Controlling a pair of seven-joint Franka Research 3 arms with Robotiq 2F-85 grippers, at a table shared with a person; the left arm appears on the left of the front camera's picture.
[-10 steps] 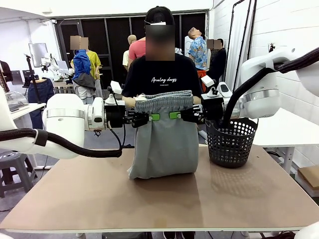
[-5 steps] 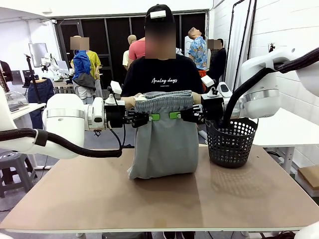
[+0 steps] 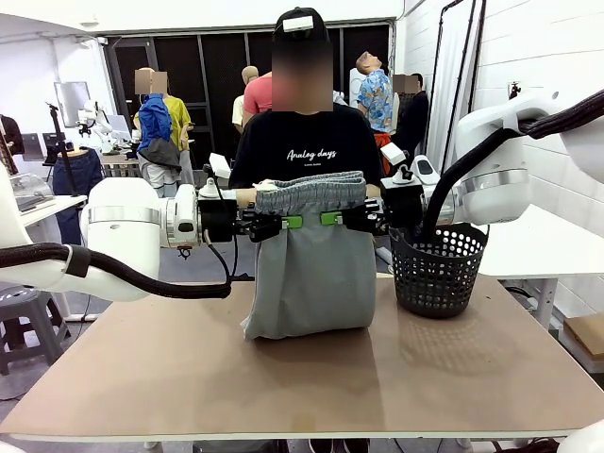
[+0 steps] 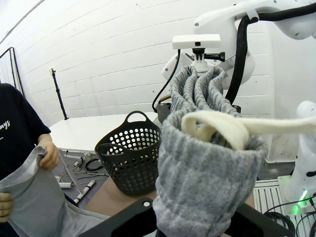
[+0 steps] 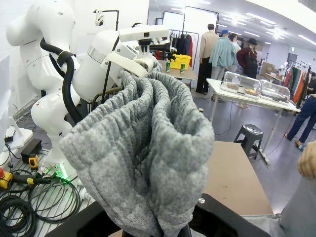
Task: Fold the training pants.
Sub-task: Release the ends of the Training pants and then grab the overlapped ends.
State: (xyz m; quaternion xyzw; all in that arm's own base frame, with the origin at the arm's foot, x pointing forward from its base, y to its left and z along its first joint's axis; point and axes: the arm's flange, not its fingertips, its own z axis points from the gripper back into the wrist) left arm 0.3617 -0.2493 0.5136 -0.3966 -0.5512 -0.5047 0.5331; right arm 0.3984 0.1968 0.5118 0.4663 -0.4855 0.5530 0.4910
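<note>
Front view: training pants [image 3: 311,274] hang from clamped fingers [image 3: 293,223].

Flat brown board table [image 3: 189,377], matte top. Black plastic mesh basket [image 3: 437,274] stands upright at far right. Lower end of light grey jersey training pants [image 3: 311,283] hangs smooth down to the top near centre, just beside the basket's left.

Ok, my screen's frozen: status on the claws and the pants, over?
Both shut on the waistband: left claw, right claw. The training pants hang between them, lower end on the table. Person's hand on the fabric; basket just beside.
</note>
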